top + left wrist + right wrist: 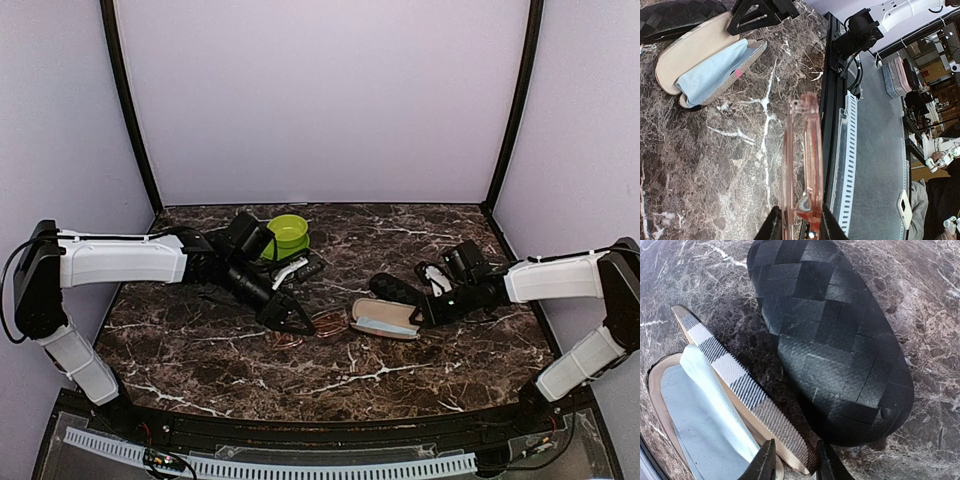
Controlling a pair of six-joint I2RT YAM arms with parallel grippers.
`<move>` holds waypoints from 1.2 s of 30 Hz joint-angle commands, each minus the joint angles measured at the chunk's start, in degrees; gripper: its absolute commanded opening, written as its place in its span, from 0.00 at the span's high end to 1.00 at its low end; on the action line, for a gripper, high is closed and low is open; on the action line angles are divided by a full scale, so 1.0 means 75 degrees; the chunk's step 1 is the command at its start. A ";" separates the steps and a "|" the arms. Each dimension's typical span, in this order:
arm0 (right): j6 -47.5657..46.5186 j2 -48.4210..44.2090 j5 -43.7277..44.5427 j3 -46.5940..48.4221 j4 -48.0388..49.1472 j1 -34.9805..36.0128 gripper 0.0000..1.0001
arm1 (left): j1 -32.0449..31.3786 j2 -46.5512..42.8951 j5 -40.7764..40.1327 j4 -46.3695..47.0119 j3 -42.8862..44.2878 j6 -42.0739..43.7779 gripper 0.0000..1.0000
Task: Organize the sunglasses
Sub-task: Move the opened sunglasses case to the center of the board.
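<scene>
Nearest me, toward six o'clock on the marble table (330, 385), the left gripper (296, 322) is pressed on the reddish-brown sunglasses (322, 324), folded and held well above the stone. They are not yet in any case. At three o'clock from them the striped case (385, 322) lies open, with only a pale blue cloth (715, 70) inside. The right gripper (795, 465) has a finger on either side of the lid's rim, but I cannot tell whether it truly grips. Just beyond, the black case (830, 340) sits shut, and farther back at eleven o'clock stands a green bowl (289, 233). I cannot pick out a black-framed pair. By my reckoning the task is only partway along: this pair needs laying in and the lid closing.
</scene>
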 commanded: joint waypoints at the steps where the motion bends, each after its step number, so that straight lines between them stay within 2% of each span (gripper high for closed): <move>1: -0.0271 -0.0131 -0.0235 -0.0116 0.0351 -0.0031 0.73 | -0.0002 -0.0071 0.0187 0.0160 -0.0092 -0.0029 0.77; 9: -0.0543 -0.0324 -0.0510 -0.0130 0.0513 0.0061 0.78 | 0.0000 0.0054 0.0209 0.0086 0.0050 0.0037 0.77; 23: -0.1054 -0.0635 -0.0533 -0.0048 0.0902 0.0879 0.84 | 0.0000 0.0275 0.0264 -0.0080 0.0304 0.0153 0.77; 36: -0.1738 -0.0613 -0.0557 -0.0085 0.1838 0.1606 0.87 | 0.0000 0.1099 0.0175 -0.0513 0.1040 0.0684 0.77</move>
